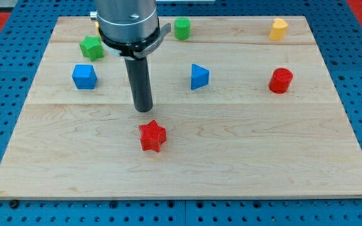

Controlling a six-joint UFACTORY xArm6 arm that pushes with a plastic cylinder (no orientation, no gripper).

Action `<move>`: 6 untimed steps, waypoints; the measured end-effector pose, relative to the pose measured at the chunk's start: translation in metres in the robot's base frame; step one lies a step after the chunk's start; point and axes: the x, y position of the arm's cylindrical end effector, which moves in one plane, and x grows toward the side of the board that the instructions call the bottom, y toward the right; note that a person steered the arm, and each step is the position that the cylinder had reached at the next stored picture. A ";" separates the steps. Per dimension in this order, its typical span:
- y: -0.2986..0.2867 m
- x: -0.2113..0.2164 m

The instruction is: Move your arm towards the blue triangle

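A: Blocks, going from the view's left: what do you log first?

B: You have a blue cube (pixel 84 76) at the left, mid-height on the board (pixel 231 169). Just above and to its right sits a green star (pixel 92 48).

A: And my tip?

B: You see my tip (pixel 144 110) next, on the wood right of the blue cube and well apart from it. A red star (pixel 153 136) lies just below the tip, slightly to its right, not touching. No pincer on this arm, only the rod, so you have no open or closed state to record.

A: Anything behind the arm?

B: You can make out a sliver of an orange block (pixel 97 24) at the top, mostly hidden by the arm housing; shape cannot be told. A green cylinder (pixel 181 29) stands near the top edge, right of the arm.

A: Where is the target?

B: Your blue triangle (pixel 199 76) rests right of the tip and a little higher in the view, with bare wood between them.

A: Further right?

B: You have a red cylinder (pixel 281 80) level with the triangle, and a yellow block (pixel 279 29) at the top right.
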 end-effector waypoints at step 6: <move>0.061 -0.108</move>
